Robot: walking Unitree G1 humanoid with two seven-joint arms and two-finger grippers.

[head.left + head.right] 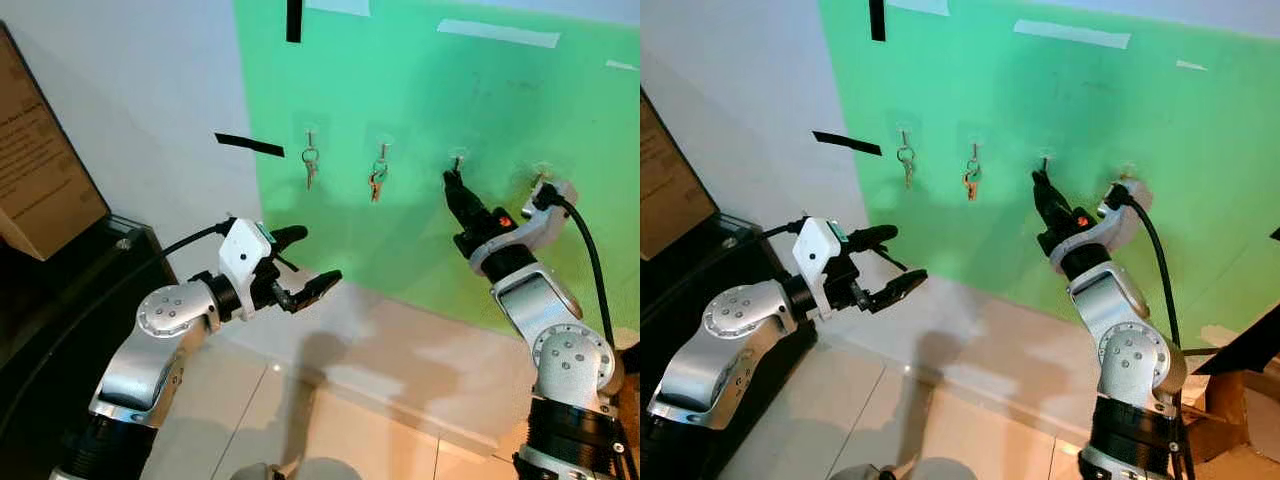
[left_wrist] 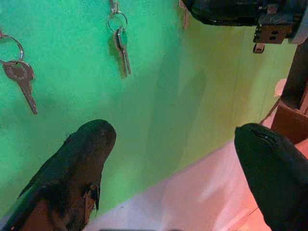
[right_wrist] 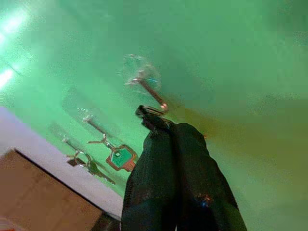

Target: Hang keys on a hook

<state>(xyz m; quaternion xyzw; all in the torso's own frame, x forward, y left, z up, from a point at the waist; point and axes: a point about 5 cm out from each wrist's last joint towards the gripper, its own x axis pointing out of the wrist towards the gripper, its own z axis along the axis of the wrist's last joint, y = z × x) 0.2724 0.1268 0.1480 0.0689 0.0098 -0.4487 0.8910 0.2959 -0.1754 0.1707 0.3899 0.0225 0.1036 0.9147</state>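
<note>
At centre right of the left eye view, the right gripper (image 1: 452, 182) pinches a thin metal key ring (image 3: 149, 111) with fingers closed, just beside the third hook (image 3: 150, 90). Lower left, the left gripper (image 1: 315, 262) hangs spread wide, empty.

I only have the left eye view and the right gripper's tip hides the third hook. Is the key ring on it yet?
Observer: The right wrist view shows the right gripper shut on a key ring just beneath the third hook's tip; whether it is hooked on, I cannot tell.
Operator: Are the other hooks taken?
Observer: Two are: a plain key hangs on the first, a green-headed key on the second.
Operator: And the left gripper?
Observer: The left gripper is open, held off the green wall below those keys.
</note>
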